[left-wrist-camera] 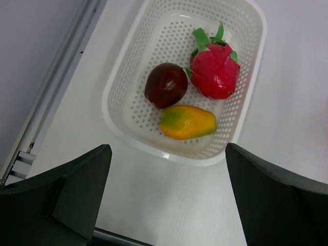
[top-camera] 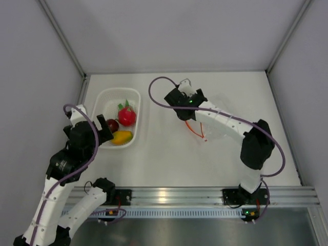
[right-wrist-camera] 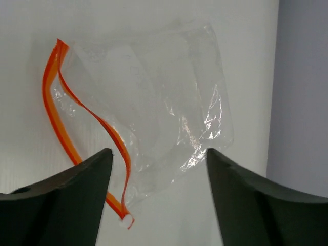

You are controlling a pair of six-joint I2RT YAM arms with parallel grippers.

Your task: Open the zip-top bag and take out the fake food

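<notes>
1. Right wrist view: the right fingers [right-wrist-camera: 56, 205] stand apart with nothing between them. Only bare white surface [right-wrist-camera: 164, 220], the lower part of the clear bag and the tail end of a strip show in the gap.
2. Just beyond their tips the small clear crinkly zip-top bag [right-wrist-camera: 154, 97] lies flat on the surface. It is empty, and neither finger touches it.
3. Its thin orange-red zip strip [right-wrist-camera: 64, 128] runs down the bag's left side in this view. The strip's long axis points away from the fingers, and its near end lies beside the left-hand finger.
4. The two halves of the strip bow apart, so the mouth is open. It faces left, which in the top view is toward the basket and the left arm, while the clear body spreads to the right.
5. Left wrist view: the left fingers [left-wrist-camera: 66, 200] are spread wide and hold nothing, poised before the near rim of the white perforated plastic basket [left-wrist-camera: 138, 51].
6. Inside the basket, the yellow-orange oval toy fruit [left-wrist-camera: 187, 122] is nearest, with its long axis lying crosswise along the near wall.
7. Behind it sit the dark maroon roundish toy fruit [left-wrist-camera: 165, 84] on the left and the red toy fruit with green leaves [left-wrist-camera: 215, 72] on the right, its leaves pointing to the far end.
8. The right arm is nearer the bag and the left arm nearer the fruit. With all three fruits out of the bag, the task looks unfinished, and I judge that more than a retreat remains.
</notes>
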